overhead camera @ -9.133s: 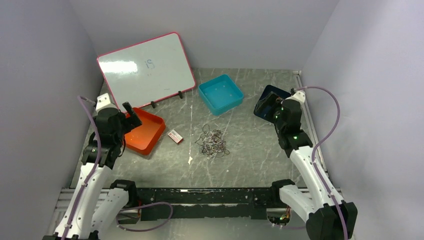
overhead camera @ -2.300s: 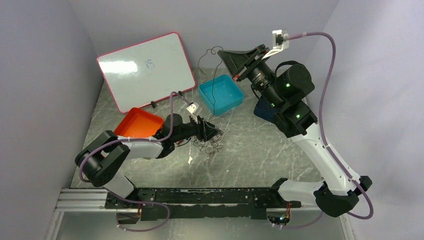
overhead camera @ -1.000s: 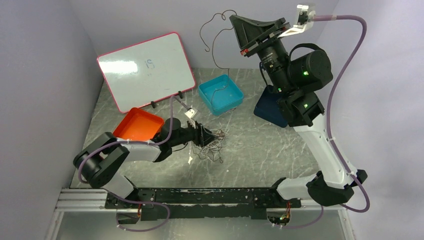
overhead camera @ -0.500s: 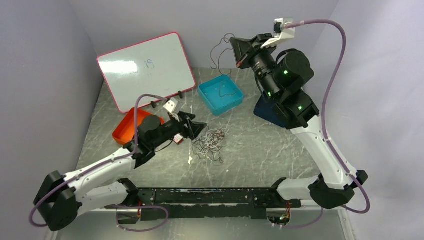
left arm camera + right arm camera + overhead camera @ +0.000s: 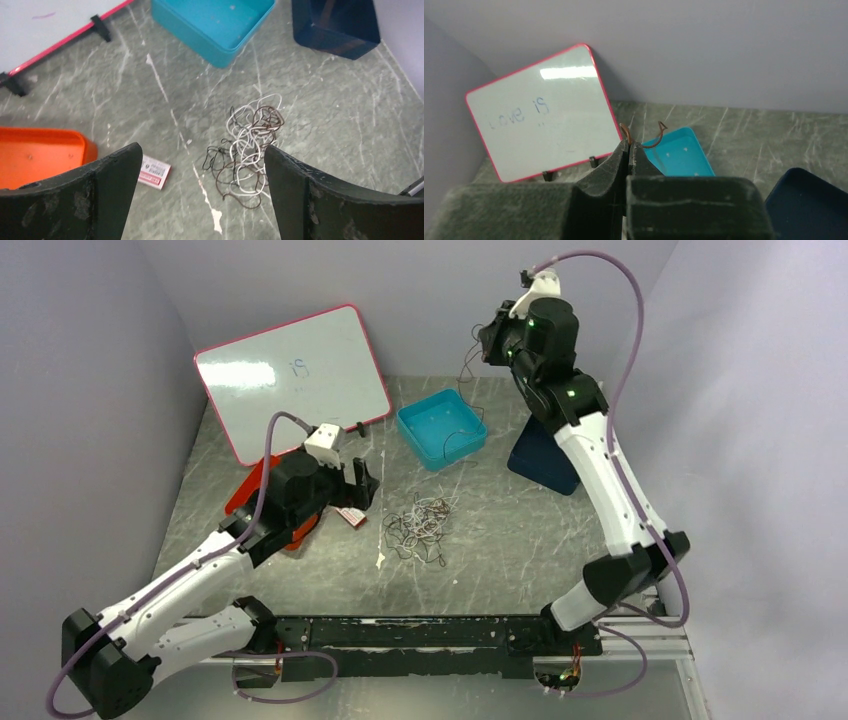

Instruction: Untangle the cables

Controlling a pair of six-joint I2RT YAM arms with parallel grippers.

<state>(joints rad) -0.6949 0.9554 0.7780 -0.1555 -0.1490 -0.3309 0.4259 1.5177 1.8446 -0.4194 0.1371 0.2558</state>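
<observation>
**Left gripper** (image 5: pixel 202 155): jaws now wide apart and empty. It has let go of the heap and drawn back toward the orange tray (image 5: pixel 243 490).

**Right gripper** (image 5: pixel 629 145): jaws pressed together on one reddish-brown cable (image 5: pixel 658 137). It has come down from its high lift to hang above the teal tray (image 5: pixel 430 452), and the cable's loose end trails toward that tray.

**Cables** (image 5: pixel 247 150): the remaining white and dark strands lie in a loose knot on the table, near a small red-and-white card (image 5: pixel 350 517).

**Standing**: one strand looks pulled free of the heap. The rest seems yet to be separated.
</observation>
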